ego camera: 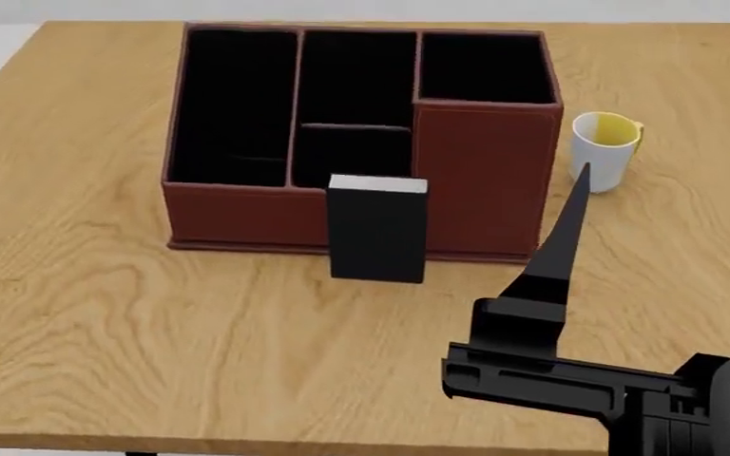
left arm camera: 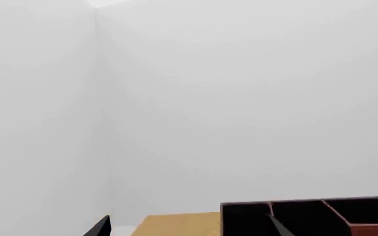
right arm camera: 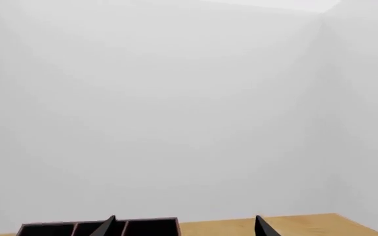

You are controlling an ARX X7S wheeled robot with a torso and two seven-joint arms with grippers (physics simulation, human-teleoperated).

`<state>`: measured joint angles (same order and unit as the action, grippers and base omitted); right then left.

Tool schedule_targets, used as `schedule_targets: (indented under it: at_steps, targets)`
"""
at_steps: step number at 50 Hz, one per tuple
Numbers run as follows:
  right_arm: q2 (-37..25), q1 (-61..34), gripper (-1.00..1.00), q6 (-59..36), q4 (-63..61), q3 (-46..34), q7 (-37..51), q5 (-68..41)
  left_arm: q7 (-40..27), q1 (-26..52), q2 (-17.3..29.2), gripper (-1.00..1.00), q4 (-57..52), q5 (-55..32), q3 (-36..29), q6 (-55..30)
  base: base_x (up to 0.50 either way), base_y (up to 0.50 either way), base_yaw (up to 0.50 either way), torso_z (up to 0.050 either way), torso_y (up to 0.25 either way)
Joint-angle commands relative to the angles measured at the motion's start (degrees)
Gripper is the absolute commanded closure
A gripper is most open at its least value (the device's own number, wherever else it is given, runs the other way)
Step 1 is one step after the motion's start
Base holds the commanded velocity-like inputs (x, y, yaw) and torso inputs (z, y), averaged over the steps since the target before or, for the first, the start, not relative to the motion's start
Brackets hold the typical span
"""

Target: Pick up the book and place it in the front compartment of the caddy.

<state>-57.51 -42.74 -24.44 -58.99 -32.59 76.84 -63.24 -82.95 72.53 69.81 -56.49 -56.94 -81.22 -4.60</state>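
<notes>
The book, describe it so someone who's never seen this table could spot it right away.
On the wooden table sits a large red-brown caddy with black compartments. The book stands upright against the caddy's near wall, outside it. It is plain black with a pale top edge, unlike the white mug.

White walls above the caddy [left arm camera: 320, 216] on the table [left arm camera: 175, 225].

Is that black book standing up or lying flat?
Standing upright. The book rests on its bottom edge on the table, against the caddy's front wall, outside the compartments.
</notes>
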Motion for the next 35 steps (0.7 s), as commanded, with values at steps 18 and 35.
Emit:
schedule_targets:
  at_steps: [18,35]
  targets:
    - [-0.56,-1.08,-1.0,1.2,0.22,-1.52,0.69,-0.18,0.59,-0.37,-0.28,-1.0,0.43,0.1,0.42,-0.01,0.26,0.18,0.0,0.0,0.001]
    - [-0.39,-2.01,-1.0,1.34,0.72,-2.02,0.7,-0.55,-0.59,0.21,-0.1,-1.0,-1.51,-0.86,0.81,-1.26,0.28,0.13,0.0,0.0,0.001]
